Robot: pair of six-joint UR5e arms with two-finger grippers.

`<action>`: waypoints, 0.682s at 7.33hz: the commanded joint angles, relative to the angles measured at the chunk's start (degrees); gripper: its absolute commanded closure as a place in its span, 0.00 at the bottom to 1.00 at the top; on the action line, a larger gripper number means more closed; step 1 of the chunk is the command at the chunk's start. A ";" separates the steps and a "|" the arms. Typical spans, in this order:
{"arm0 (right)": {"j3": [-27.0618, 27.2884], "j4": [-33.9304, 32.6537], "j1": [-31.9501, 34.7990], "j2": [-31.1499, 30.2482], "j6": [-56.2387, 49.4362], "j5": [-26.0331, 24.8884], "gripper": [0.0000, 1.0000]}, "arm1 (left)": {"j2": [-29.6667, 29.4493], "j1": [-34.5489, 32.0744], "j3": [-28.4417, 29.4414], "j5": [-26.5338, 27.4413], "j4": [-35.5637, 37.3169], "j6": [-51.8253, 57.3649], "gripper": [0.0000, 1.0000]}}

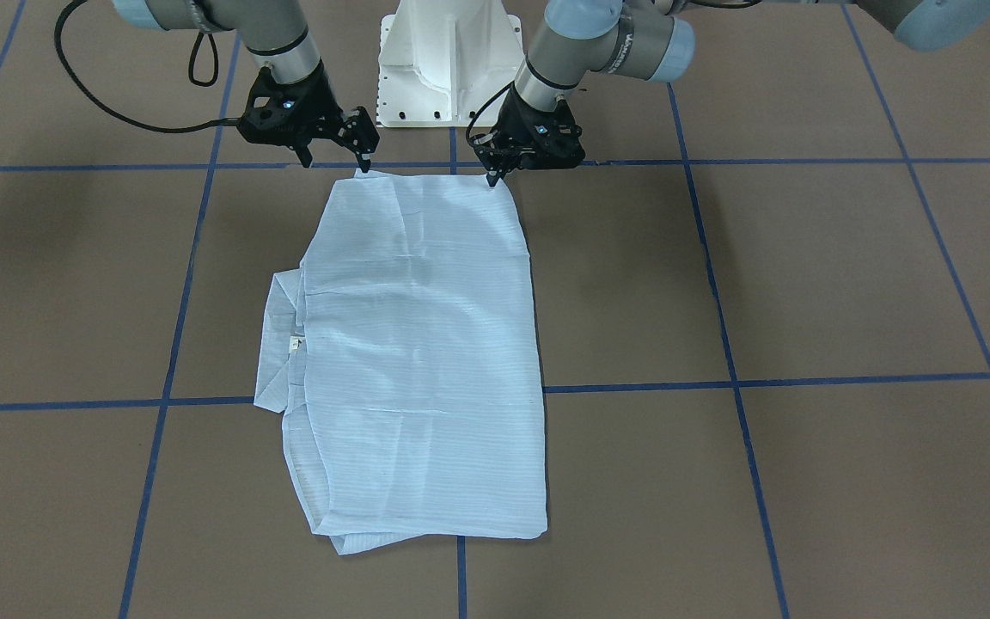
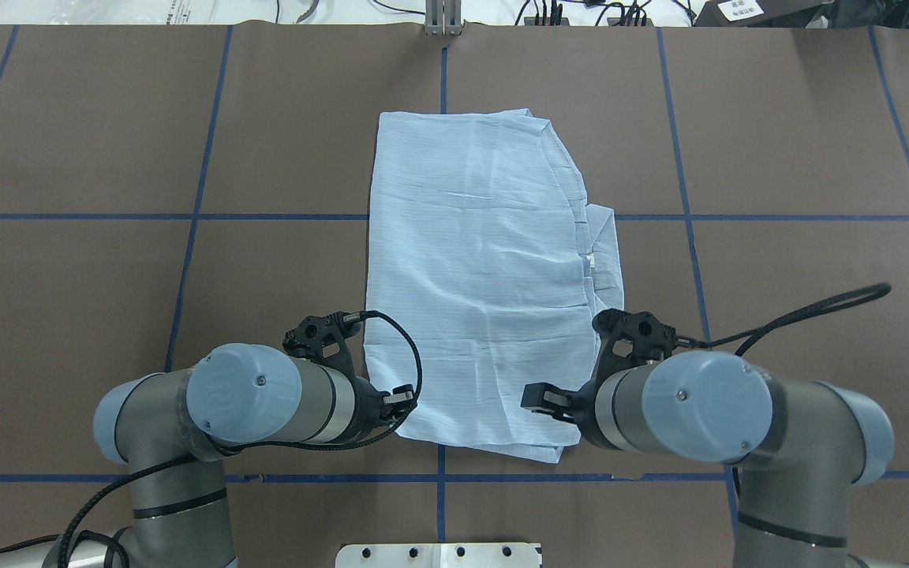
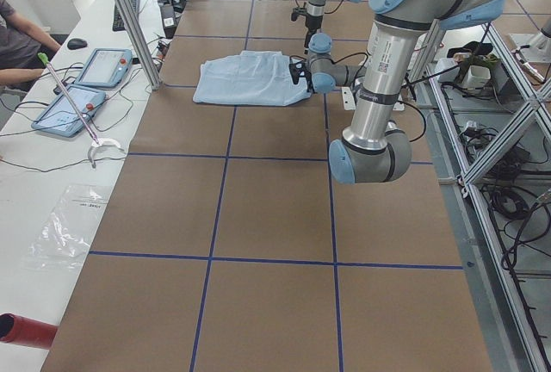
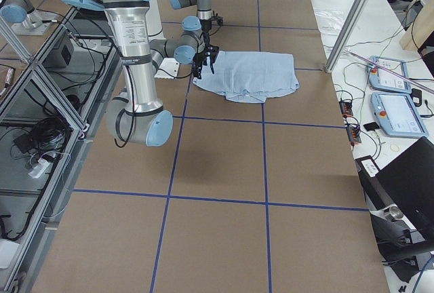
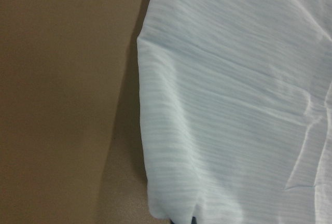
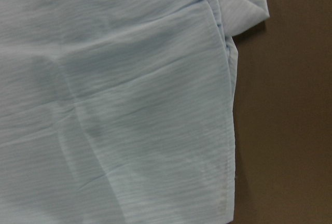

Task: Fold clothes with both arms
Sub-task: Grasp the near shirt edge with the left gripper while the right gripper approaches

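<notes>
The right gripper (image 1: 336, 162) is seen with its two fingers spread apart, the inner fingertip set at one near corner of the shirt (image 1: 426, 344). The left gripper (image 1: 492, 174) is lowered onto the other near corner, though whether its jaws are clamped on the cloth cannot be told. The light blue, finely striped shirt is laid flat as a long folded rectangle in the middle of the brown table (image 1: 804, 284), its length running away from the robot and its near edge lying just in front of the white pedestal base (image 1: 449, 64). Its upper layer is crossed by several faint creases. Along the edge on the robot's right, the collar (image 1: 276, 344) and a small white neck label (image 1: 295, 345) are left exposed, and a sliver of lower layer is shown at the far end.
</notes>
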 commanded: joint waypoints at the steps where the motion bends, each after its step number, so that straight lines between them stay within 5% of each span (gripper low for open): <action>1: -3.90 -1.26 -3.68 2.37 18.02 -4.11 0.00 | 0.07 -0.12 -0.01 0.00 -0.05 0.01 1.00; 5: -7.26 -3.38 -3.86 4.92 24.79 -4.64 0.00 | 0.16 -0.47 -0.01 0.08 -0.05 0.01 1.00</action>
